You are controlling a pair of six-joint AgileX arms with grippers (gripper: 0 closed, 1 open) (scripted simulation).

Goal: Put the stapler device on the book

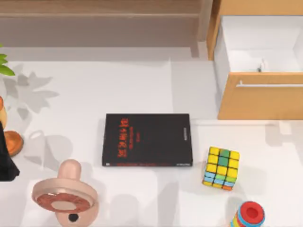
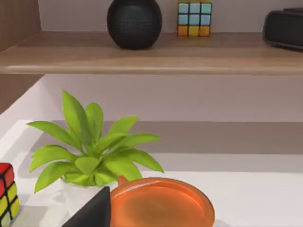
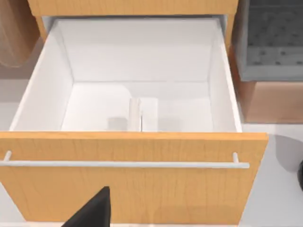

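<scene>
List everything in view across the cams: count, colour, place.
book: 1, black with red lettering, flat at table centre
stapler: 1, pale grey-white, inside the open drawer
drawer: 1, wood front, white inside, open at top view's right
Rubik's cube: 1, multicoloured, right of the book
second Rubik's cube: 1, on the shelf
round black object: 1, on the shelf
plant: 1, green, white pot, table's left edge
orange disc: 1, beside the plant
pink ring-shaped object: 1, lower left
stacked rings: 1, red and blue, lower right
</scene>
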